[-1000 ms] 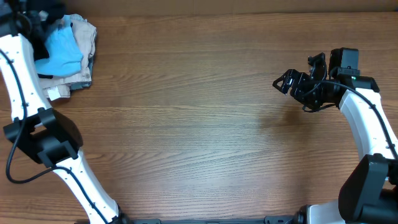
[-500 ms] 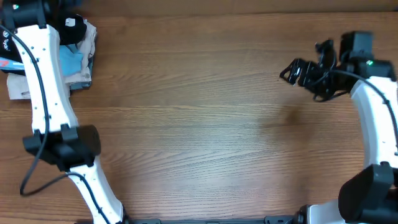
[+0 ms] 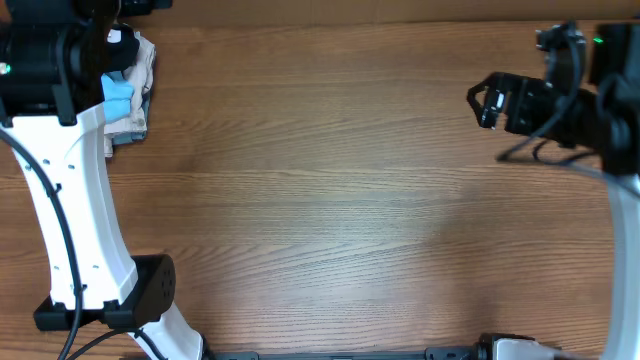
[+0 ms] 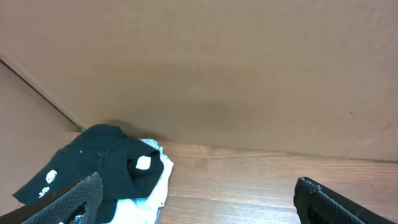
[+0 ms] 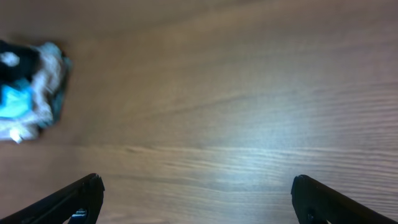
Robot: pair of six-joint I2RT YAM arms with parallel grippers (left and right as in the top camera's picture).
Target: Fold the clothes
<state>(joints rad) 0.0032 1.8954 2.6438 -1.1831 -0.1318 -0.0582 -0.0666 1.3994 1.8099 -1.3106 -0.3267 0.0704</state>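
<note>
Your left gripper (image 4: 198, 191) stands wide open with nothing between its jaws. A second ago it was narrower and sat low over the pile. In the left wrist view it looks from above at the black T-shirt (image 4: 102, 158). Its left fingertip (image 4: 84, 194) overlaps the shirt's edge in that view, and you cannot tell whether the two touch.

The shirt lies bunched on top of the pile in the far left corner of the table (image 3: 320, 200), close to the brown wall (image 4: 217, 74). Its white neck tag (image 4: 143, 163) faces up and its small white logo (image 4: 48, 176) shows at the near edge.

From overhead, your left arm now covers most of that corner. Beside it you see only a strip of the light blue shirt (image 3: 118, 92) and the beige garments (image 3: 143, 68). A second ago the blue one lay broadly exposed.

Your right gripper (image 3: 485, 100) is spread open and empty, as it was a second ago. It has moved toward the far right edge, well apart from the clothes, and its camera looks across bare wood
</note>
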